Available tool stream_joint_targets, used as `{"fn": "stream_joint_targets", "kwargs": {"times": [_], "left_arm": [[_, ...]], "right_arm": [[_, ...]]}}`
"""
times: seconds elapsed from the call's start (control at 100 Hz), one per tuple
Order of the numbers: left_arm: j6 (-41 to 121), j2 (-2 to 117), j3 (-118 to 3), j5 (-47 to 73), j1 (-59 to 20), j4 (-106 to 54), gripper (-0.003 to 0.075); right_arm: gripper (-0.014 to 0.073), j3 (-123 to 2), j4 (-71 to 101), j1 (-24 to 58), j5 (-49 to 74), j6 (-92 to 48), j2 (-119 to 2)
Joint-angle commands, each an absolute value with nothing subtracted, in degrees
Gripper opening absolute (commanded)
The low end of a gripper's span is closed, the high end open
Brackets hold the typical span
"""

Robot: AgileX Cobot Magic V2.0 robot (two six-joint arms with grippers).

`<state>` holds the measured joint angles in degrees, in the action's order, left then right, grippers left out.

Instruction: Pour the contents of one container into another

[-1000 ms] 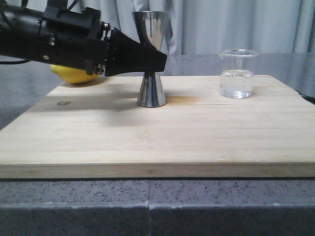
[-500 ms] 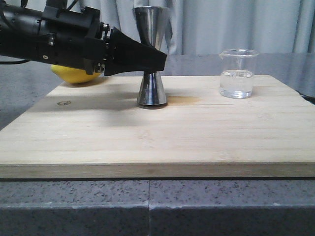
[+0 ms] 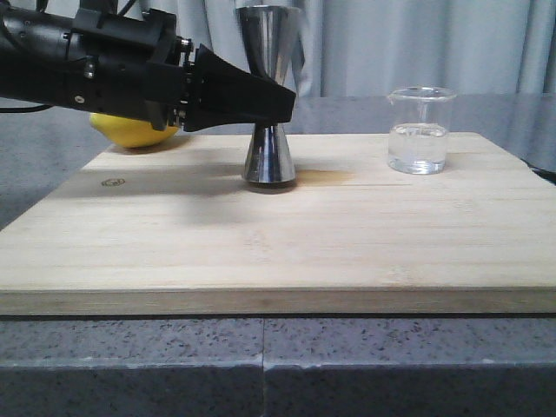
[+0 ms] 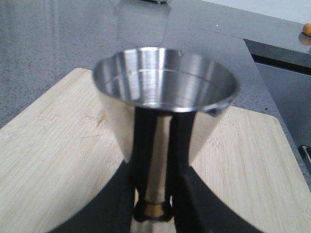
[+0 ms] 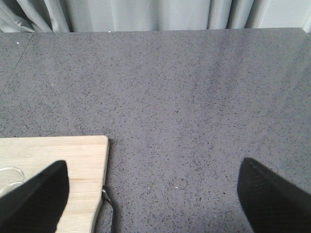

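Note:
The steel jigger (image 3: 268, 161) stands upright at the back middle of the wooden board (image 3: 278, 243), its base on the wood. My left gripper (image 3: 276, 109) reaches in from the left and is shut on its narrow waist. In the left wrist view the jigger (image 4: 165, 102) shows an empty upper cup, and the left gripper (image 4: 154, 208) has a black finger on each side of the gold band. The glass beaker (image 3: 420, 130), a bit over half full of clear liquid, sits at the board's back right. My right gripper (image 5: 151, 174) is open over bare grey counter beside the board's edge.
A yellow lemon (image 3: 130, 132) lies at the board's back left, behind my left arm. A thin dark cable (image 5: 109, 204) runs along the board's right edge. Grey curtains hang behind the counter (image 5: 194, 97). The beaker's rim (image 5: 7, 174) peeks in beside a right finger.
The jigger has tilted slightly in my left gripper, its top nearing the frame's upper edge. The beaker has not moved.

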<state>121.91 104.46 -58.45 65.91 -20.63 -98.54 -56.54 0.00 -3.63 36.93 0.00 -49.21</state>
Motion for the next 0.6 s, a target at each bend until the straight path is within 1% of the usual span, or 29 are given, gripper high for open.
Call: {"fn": "stream_joint_targets", "kwargs": {"times": [0.0,0.59], "left_arm": [[122.6,101.4,-60.0,72.7,-21.1,-102.3,0.0073],[124.2,96.0,-60.0,72.7,-21.0,-102.6,0.0073]], "right_arm": [[0.0648,-57.9,-0.4,-3.5,32.7,-0.4,-49.1],[0.0648,-57.2,0.8,-3.5,32.7,-0.4,-49.2]]}}
